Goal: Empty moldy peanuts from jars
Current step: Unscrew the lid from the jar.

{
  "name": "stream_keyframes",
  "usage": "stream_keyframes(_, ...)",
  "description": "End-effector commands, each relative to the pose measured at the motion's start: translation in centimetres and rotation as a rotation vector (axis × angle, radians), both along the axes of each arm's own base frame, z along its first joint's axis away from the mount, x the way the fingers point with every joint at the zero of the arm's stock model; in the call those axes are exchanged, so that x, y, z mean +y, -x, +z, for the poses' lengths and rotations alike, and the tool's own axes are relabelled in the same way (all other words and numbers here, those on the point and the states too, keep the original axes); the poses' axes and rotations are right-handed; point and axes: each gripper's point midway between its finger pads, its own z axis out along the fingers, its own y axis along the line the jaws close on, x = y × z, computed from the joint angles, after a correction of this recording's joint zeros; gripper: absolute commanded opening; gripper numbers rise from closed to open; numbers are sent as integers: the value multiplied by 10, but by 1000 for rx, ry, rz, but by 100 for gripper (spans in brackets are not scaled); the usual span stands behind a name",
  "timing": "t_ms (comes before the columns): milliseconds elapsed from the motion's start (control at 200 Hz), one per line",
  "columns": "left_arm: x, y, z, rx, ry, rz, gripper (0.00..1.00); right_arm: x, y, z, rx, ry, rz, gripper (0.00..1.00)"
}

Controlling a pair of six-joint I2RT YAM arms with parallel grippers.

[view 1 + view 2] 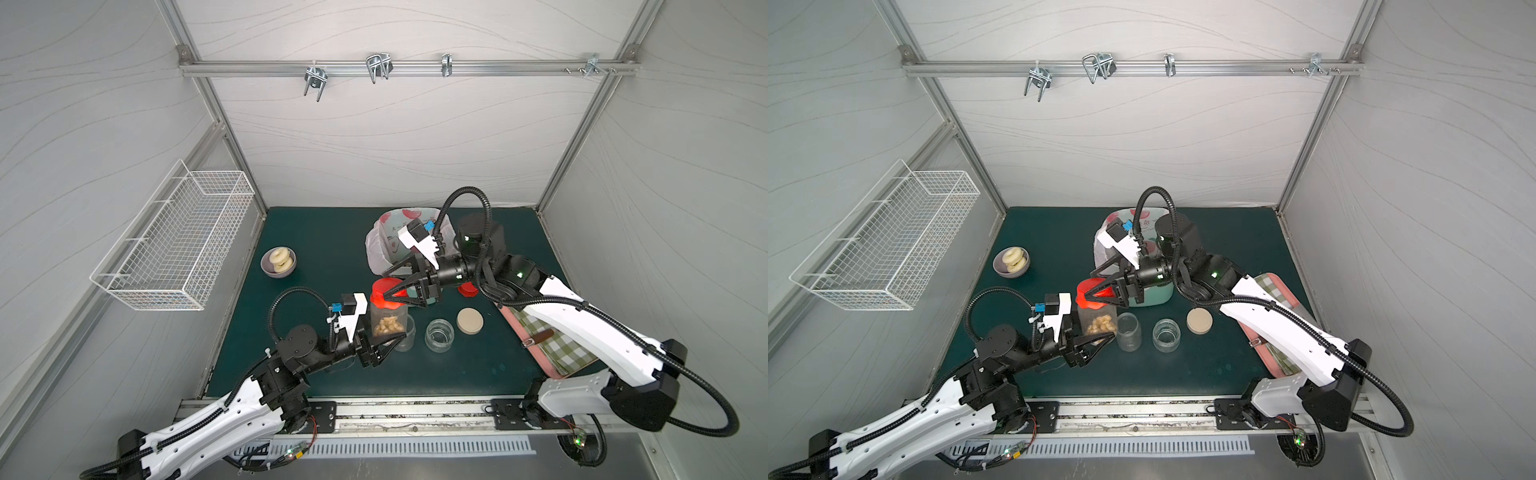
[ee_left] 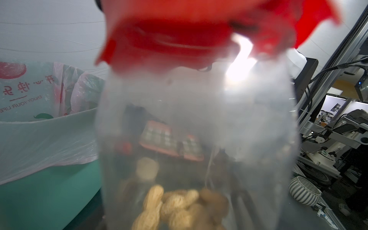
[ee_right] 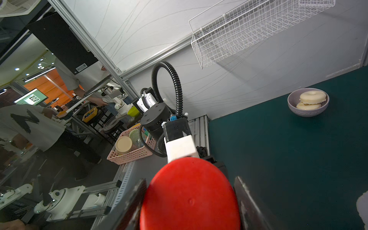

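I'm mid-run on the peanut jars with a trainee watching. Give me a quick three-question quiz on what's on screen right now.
1. True or false: the right end effector is closed on the red lid of the peanut jar.
2. What holds that jar's body? A) the left end effector B) a wire basket C) nothing
3. How many lidless, empty jars stand on the green mat?

Key:
1. True.
2. A.
3. Two: the tall empty jar and the squat empty jar.
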Motion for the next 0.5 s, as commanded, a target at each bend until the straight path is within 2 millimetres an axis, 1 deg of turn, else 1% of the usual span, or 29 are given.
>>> stream_keyframes(0,10,-15,20,-6,68,91,40,-11,33,10,23,-39,169,32)
stream_keyframes(230,8,-13,21,-4,71,73,39,-15,33,13,15,-57,198,31)
stream_keyframes(340,7,-13,22,-6,72,72,39,-17,31,13,16,-58,198,31)
stream_keyframes(495,6,-13,21,-3,70,68,39,-19,27,18,-1,-75,185,31)
